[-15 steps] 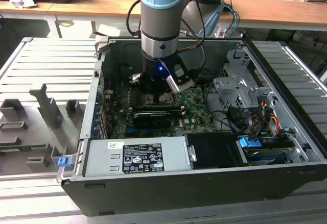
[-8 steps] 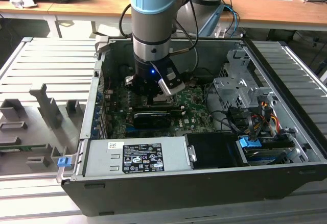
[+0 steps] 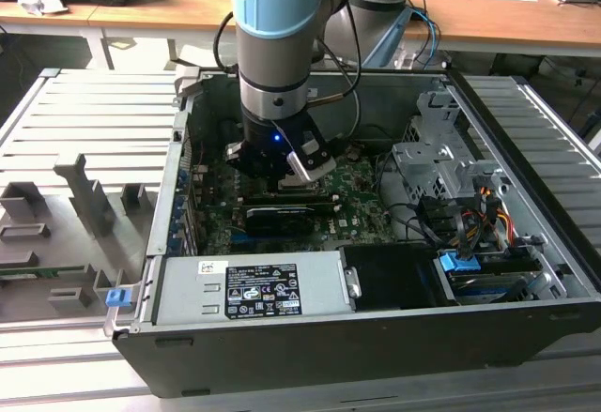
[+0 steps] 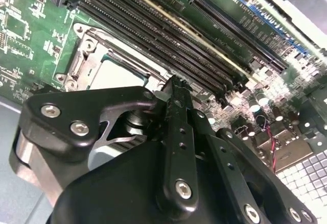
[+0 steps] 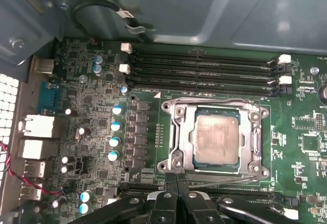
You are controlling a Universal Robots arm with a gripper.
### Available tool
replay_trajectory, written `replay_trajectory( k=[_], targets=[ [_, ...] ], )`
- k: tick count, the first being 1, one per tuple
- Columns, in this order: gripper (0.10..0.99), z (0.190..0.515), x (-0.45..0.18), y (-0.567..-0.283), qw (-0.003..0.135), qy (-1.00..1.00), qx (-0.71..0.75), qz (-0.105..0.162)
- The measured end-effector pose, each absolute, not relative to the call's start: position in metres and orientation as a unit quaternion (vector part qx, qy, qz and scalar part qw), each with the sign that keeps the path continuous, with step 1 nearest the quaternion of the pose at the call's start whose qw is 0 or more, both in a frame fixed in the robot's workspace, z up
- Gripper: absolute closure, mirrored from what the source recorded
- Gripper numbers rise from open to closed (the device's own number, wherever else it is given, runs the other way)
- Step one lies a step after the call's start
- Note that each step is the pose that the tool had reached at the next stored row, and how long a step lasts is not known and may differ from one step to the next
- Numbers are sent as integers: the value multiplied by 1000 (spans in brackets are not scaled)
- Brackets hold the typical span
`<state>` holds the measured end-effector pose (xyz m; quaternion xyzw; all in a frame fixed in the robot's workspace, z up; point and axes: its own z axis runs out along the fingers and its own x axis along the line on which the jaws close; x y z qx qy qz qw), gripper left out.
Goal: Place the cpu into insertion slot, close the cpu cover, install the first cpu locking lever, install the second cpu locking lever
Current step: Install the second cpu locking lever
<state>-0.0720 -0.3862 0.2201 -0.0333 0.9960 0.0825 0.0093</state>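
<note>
- Exterior view: the gripper (image 3: 299,183) hangs low inside the open computer case (image 3: 526,323), just above the motherboard (image 3: 362,207).
- Second wrist view: the fingertips (image 4: 174,92) are pressed together, holding nothing; the cpu (image 4: 113,74) lies just beyond them.
- First wrist view: the cpu (image 5: 217,140) sits in the insertion slot (image 5: 180,145), with the cpu cover (image 5: 254,143) down around it. By my reading, seating and cover are done; whether the levers are locked I cannot tell.

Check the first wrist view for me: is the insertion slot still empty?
No. The cpu already lies inside the insertion slot, with the cpu cover framing its silver-grey top.
</note>
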Motion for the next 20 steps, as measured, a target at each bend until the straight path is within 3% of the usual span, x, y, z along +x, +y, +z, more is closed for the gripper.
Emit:
replay_trajectory(
  k=[20],
  targets=[
    [980, 202, -75, -400, 11, 990, -33, 139]
  ],
)
